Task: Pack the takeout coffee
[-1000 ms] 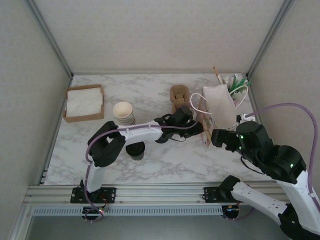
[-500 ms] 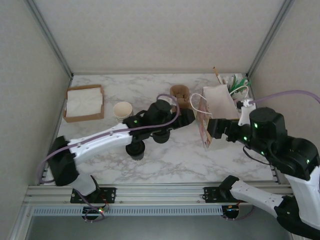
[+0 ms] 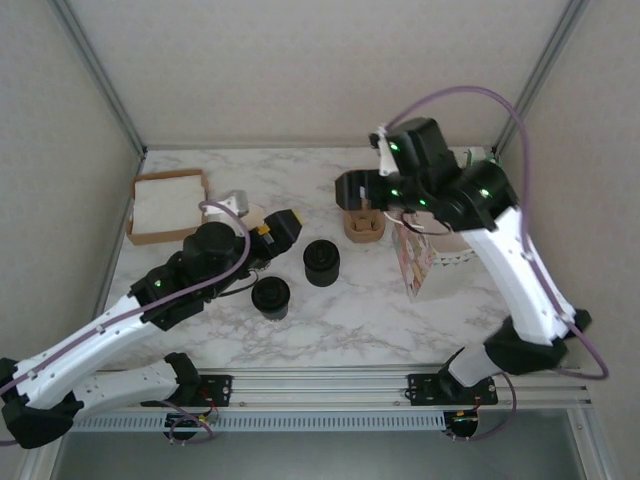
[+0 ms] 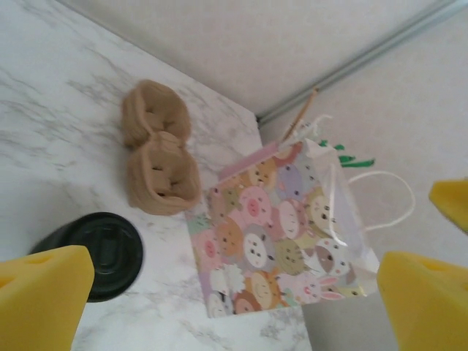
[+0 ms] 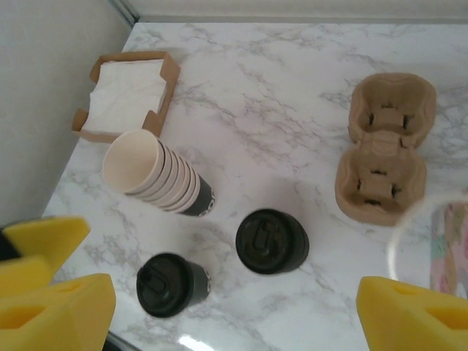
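The takeout coffee [image 5: 170,284] stood upright in the lower left of the right wrist view, on the marble-patterned table [image 5: 292,66]: a small cup under a round, glossy black plastic lid, with a matte dark grey wall tapering beneath it. Near it, up and to the right, sat a squat black cylinder of stacked lids [image 5: 272,241], not touching it. Above the two stood a stack of nested cream paper cups [image 5: 157,175] with a dark base. Toward the right edge rested a two-pocket carrier [image 5: 384,146] of rough brown pulp. The left wrist view showed a smooth gift bag [image 4: 285,241] printed with pastel cartoon animals and fitted with white cord handles. The left gripper [image 4: 234,300] gaped wide, holding nothing; the right gripper [image 5: 235,311] likewise stood spread and empty
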`<state>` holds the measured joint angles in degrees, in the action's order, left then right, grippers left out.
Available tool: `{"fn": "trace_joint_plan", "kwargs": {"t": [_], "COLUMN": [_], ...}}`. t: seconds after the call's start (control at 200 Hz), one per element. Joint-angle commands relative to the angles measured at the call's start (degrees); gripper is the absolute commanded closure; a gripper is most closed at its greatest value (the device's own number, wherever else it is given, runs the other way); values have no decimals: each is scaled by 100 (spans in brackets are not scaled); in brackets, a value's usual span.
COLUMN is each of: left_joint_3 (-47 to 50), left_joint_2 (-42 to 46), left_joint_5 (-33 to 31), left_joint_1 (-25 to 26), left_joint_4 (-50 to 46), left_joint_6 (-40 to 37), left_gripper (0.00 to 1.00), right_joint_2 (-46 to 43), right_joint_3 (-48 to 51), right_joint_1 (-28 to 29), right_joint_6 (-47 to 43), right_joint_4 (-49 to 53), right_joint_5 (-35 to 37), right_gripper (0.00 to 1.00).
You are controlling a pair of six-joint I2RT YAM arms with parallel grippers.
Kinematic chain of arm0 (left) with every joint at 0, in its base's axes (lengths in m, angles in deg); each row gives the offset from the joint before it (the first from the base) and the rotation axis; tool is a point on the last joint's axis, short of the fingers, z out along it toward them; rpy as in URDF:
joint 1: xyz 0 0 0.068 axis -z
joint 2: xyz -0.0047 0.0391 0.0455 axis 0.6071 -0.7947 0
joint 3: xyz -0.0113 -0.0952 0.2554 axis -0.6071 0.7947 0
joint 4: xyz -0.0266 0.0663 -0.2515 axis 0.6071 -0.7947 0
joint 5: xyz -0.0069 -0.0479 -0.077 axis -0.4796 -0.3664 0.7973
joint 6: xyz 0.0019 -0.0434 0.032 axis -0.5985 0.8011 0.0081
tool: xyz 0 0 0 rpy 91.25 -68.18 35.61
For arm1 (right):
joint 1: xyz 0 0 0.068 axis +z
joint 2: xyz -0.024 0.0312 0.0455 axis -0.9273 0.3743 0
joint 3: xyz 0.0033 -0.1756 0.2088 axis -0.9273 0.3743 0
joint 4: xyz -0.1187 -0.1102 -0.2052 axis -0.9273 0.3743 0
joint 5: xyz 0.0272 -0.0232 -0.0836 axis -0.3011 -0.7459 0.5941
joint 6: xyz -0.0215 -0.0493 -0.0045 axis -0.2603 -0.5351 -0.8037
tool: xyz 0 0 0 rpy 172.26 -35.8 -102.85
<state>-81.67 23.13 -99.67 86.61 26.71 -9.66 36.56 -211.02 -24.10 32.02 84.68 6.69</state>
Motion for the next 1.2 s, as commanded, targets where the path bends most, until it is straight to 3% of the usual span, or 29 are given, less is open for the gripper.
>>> {"fn": "trace_joint_plan", "kwargs": {"t": [0.0,0.426,0.826,1.192], "left_joint_3": [278,718,735,762], "left_joint_2": [254,1003,834,619], "left_joint_5": [-351,-714,-662,-490], "left_joint_1": [-102,-160,-233,-324], "left_joint_4": [-288,-562,-472,-320], "left_joint_6": [-138,-119,-282,-291], "left_gripper": [0,0,0,0], "right_joint_2": [644,3167,4291,4624], "right_joint_3": [-770,-2406,-2452,-2252], "right_joint_1": [156,-29,-813,-1311], "right_joint_6": [-91,-140,-302,-632], "right_joint_4": [410,1047,1059,736], "right_joint_5": [252,1132,1259,1142], "right_gripper": [17,31,38,39]}}
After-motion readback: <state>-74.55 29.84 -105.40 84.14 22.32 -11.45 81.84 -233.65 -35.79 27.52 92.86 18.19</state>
